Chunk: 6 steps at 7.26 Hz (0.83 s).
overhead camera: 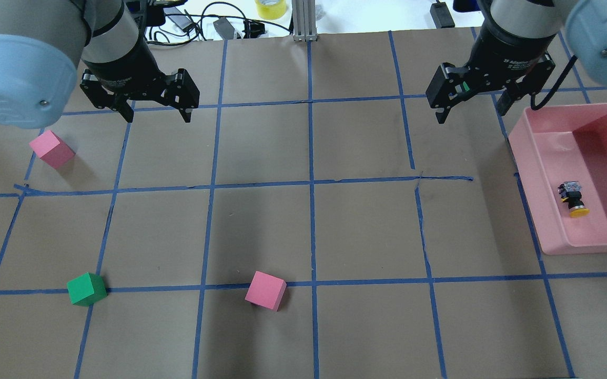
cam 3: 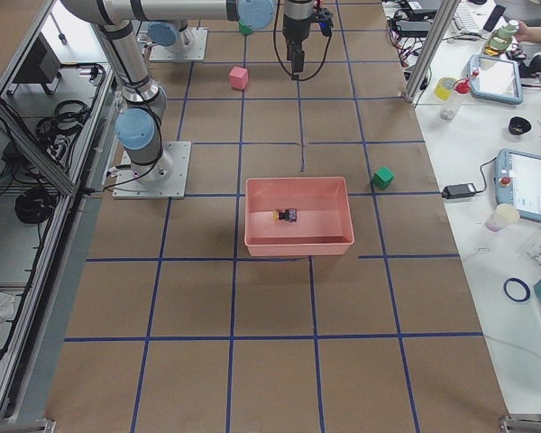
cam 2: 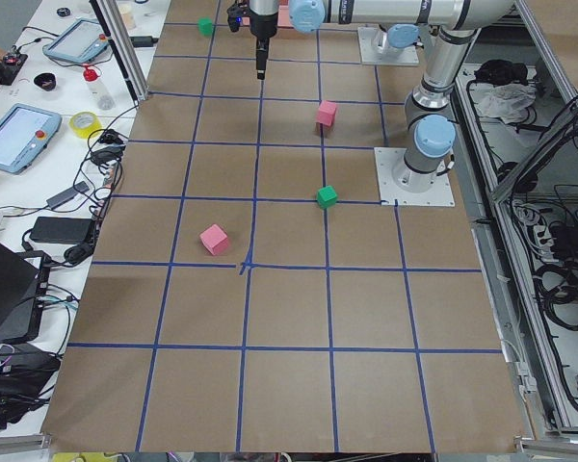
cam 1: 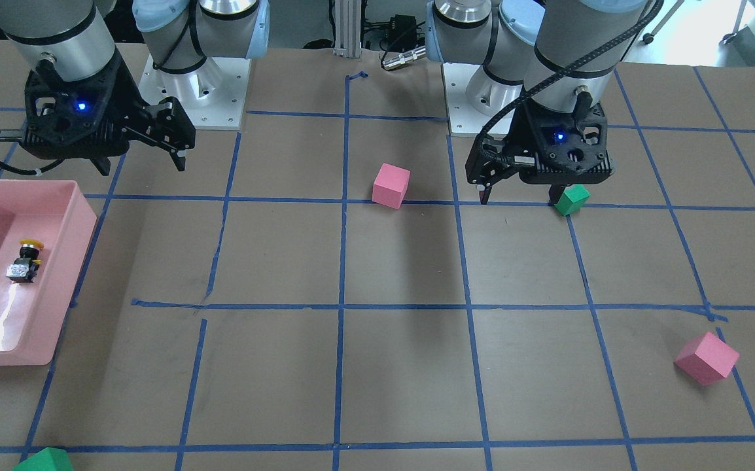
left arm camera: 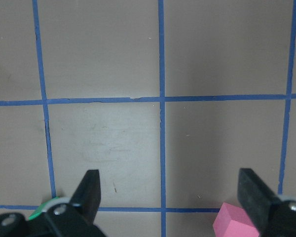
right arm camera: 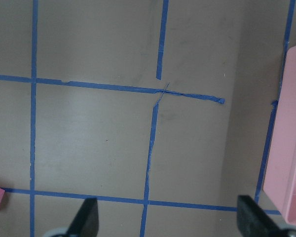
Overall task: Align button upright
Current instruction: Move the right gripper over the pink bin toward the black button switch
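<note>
Pink tray (cam 1: 67,288), one button (cam 1: 24,261); two pink cubes (cam 1: 391,186) (cam 1: 706,358), two green cubes (cam 1: 572,199) (cam 1: 42,460)

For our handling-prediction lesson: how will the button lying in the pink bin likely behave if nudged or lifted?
The button lies on its side, so its round cap may let it roll when nudged. It looks tiny and rigid, probably light. The glossy floor of the pink bin might let it slide.

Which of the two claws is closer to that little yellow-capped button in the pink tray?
The right gripper, hovering beside the pink tray that holds the button; the left gripper hangs far across the table.
</note>
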Available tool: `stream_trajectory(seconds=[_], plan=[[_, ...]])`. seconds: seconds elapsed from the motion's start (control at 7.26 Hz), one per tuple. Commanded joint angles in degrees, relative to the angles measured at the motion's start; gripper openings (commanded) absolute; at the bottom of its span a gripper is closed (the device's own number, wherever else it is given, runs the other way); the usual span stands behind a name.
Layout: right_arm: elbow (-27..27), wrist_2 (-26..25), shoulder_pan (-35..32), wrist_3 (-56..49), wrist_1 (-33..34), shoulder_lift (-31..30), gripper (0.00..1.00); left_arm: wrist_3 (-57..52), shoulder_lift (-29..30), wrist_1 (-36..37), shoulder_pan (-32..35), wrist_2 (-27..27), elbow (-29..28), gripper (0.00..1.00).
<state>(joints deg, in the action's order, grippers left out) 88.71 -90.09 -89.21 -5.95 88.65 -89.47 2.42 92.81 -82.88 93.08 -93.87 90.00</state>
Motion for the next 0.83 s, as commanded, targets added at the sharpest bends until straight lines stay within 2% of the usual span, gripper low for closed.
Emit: stream_trajectory(seconds=[0.0, 0.69], plan=[[0.40, 0.00, 0.00, 0.50, 0.12, 0.00, 1.00, 0.04, 0.00, 0.00, 0.00, 0.00, 0.00, 1.00], [0.41, -0.09, -0.09, 0.50, 0.47, 0.00, 1.00, -0.04, 0.00, 0.00, 0.00, 0.00, 0.00, 1.00]])
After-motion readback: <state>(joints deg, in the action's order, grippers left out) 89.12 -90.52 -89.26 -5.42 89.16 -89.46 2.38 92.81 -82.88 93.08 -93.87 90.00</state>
